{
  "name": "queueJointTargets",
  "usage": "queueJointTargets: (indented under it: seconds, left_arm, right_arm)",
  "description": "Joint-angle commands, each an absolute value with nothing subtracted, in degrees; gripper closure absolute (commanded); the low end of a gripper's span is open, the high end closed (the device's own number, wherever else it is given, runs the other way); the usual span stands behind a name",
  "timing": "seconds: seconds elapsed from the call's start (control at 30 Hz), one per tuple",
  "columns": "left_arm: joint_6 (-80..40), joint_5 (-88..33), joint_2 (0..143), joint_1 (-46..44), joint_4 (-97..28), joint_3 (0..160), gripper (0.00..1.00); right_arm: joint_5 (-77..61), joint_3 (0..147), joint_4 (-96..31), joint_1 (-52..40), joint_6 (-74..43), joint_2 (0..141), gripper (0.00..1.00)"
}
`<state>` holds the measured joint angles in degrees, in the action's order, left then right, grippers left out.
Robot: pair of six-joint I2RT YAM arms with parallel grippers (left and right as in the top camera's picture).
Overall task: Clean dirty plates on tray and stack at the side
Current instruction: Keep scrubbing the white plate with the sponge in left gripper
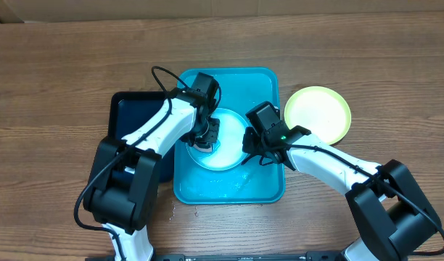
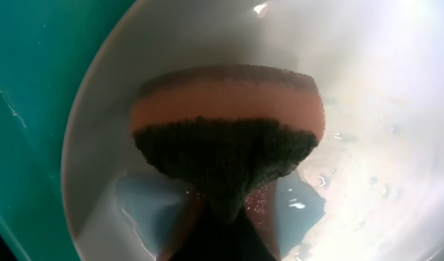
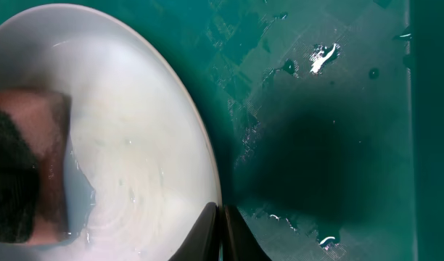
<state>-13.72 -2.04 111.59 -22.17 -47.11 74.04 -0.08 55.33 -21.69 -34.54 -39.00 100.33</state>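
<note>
Off to my left a black tray (image 1: 128, 109) lies on the wooden table (image 1: 55, 80). Close before me is a sponge (image 2: 225, 109): orange, with a dark rough layer, pinched at its near end and wet, a little water pooled round it. Cardboard (image 1: 207, 6) edges the table's far side

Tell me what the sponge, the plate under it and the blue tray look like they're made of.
The sponge is soft foam: an orange-pink layer with a dark, coarse scouring face, bulging where pinched. The plate is probably glossy plastic, smooth and whitish with wet highlights; glazed ceramic cannot be ruled out. The tray is likely moulded plastic, uniform cyan, shiny with water droplets.
</note>
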Motion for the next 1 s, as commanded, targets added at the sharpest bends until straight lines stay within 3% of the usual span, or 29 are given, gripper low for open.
queueJointTargets:
  seconds: [0.0,0.33,0.67,0.97]
  left_arm:
    - [-13.1,0.1,112.2,-22.3,-46.4,70.8,0.96]
    - [-14.4,-5.4,112.2,-22.3,-38.8,65.6,0.96]
    - [-14.0,-29.9,112.2,-22.1,-30.1,66.2,0.96]
    - [-15.0,-27.3,108.0,-21.6,-38.5,77.0,0.96]
  right_arm:
    - [-0.3,55.5,-21.3,-34.8,-39.2,98.5,0.96]
    - [-0.3,55.5,-21.3,-34.8,-39.2,98.5,0.96]
    - [-0.3,55.5,-21.1,-34.8,-39.2,98.5,0.96]
    - [-0.3,55.5,-21.3,-34.8,-39.2,98.5,0.96]
